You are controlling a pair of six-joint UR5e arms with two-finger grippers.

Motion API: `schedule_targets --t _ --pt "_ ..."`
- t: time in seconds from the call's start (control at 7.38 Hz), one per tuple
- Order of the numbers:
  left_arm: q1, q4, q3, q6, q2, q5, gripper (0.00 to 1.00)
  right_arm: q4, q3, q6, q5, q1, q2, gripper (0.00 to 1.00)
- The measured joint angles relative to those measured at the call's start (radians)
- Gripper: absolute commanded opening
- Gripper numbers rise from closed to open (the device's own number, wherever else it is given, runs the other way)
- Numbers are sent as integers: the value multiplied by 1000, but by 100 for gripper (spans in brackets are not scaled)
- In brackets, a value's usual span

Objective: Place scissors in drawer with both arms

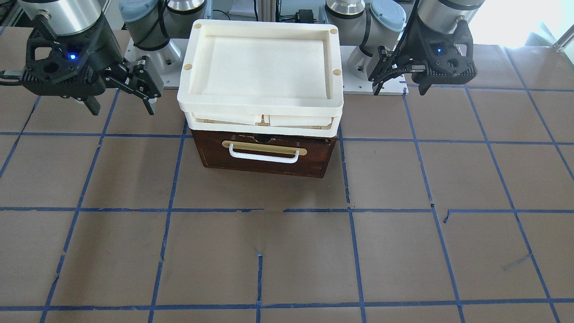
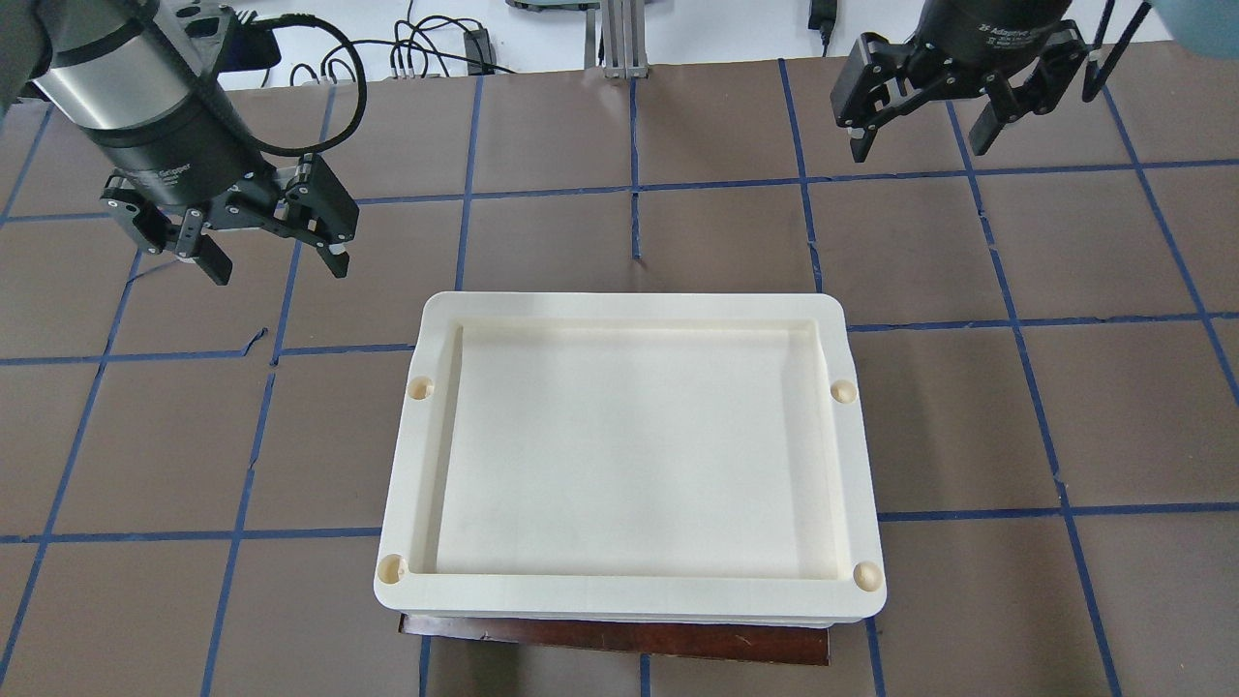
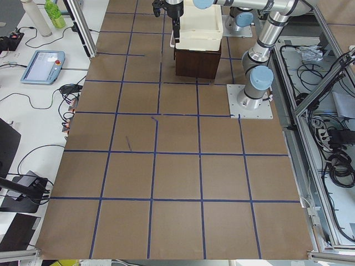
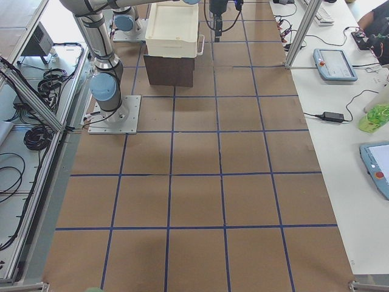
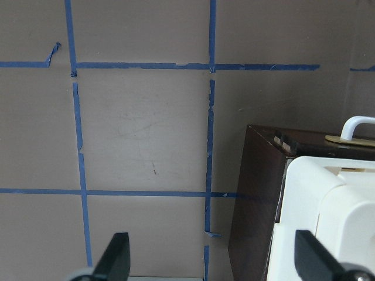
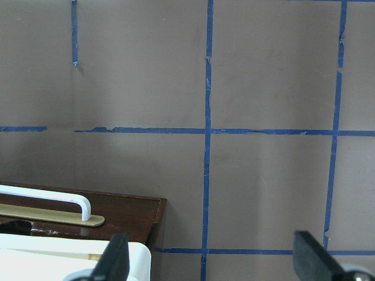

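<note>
The dark reddish-brown drawer (image 1: 269, 167) stands mid-table under stacked cream trays and looks pushed in, its white bar handle (image 1: 263, 155) facing away from the robot. It also shows in the left wrist view (image 5: 258, 193) and the right wrist view (image 6: 117, 213). The scissors show in no view. My left gripper (image 2: 276, 261) is open and empty, hovering beside the drawer's left side; it also shows in the front-facing view (image 1: 399, 87). My right gripper (image 2: 918, 145) is open and empty, above the table to the right of and beyond the drawer (image 1: 122, 107).
Two stacked cream trays (image 2: 629, 595) sit on top of the drawer unit and overhang it. Blue tape lines grid the brown table. A thin grey strip (image 1: 515, 262) lies on the table on the left arm's side, far from the robot. The arm bases (image 1: 152, 54) stand behind the trays.
</note>
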Motion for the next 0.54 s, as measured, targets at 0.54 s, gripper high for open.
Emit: schedule_targets --t 0.54 --pt "0 0 0 0 0 0 100 -29 36 2 -3 2 5 100"
